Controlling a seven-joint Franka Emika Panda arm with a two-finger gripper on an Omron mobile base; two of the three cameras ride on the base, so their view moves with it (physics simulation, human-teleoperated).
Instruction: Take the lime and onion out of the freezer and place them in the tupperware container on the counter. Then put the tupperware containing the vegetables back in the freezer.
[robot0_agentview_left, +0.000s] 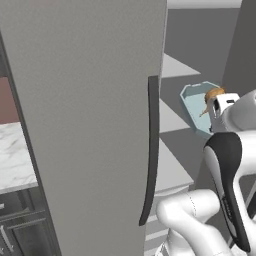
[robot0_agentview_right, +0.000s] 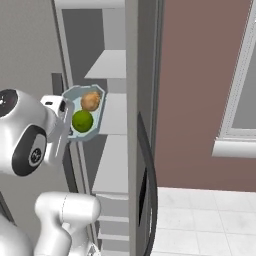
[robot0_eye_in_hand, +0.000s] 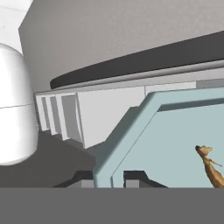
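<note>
Grey and tall, the freezer (robot0_agentview_left: 90, 125) stands with its speckled door swung open just beside the gripper (robot0_eye_in_hand: 109, 177), its long dark curved handle (robot0_agentview_left: 150, 150) close alongside, and pale inner shelves (robot0_agentview_right: 112, 107) ahead of the gripper and below it. Well off to the far side of the door lies the white marble counter (robot0_agentview_left: 15, 157). Clamped tight on one rim, the gripper carries the pale blue tupperware container (robot0_agentview_right: 85, 114), which hangs in the air at shelf height, held roughly level. Inside it, beyond the fingertips (robot0_eye_in_hand: 138, 177), the green lime (robot0_agentview_right: 82, 121) sits touching the orange-yellow onion (robot0_agentview_right: 90, 101).

Judging from this, the step in hand is returning the loaded container to the freezer. To do it well, hold the tray level so neither fruit rolls out, keep clear of the door edge, and lower it fully onto a shelf before letting go.
</note>
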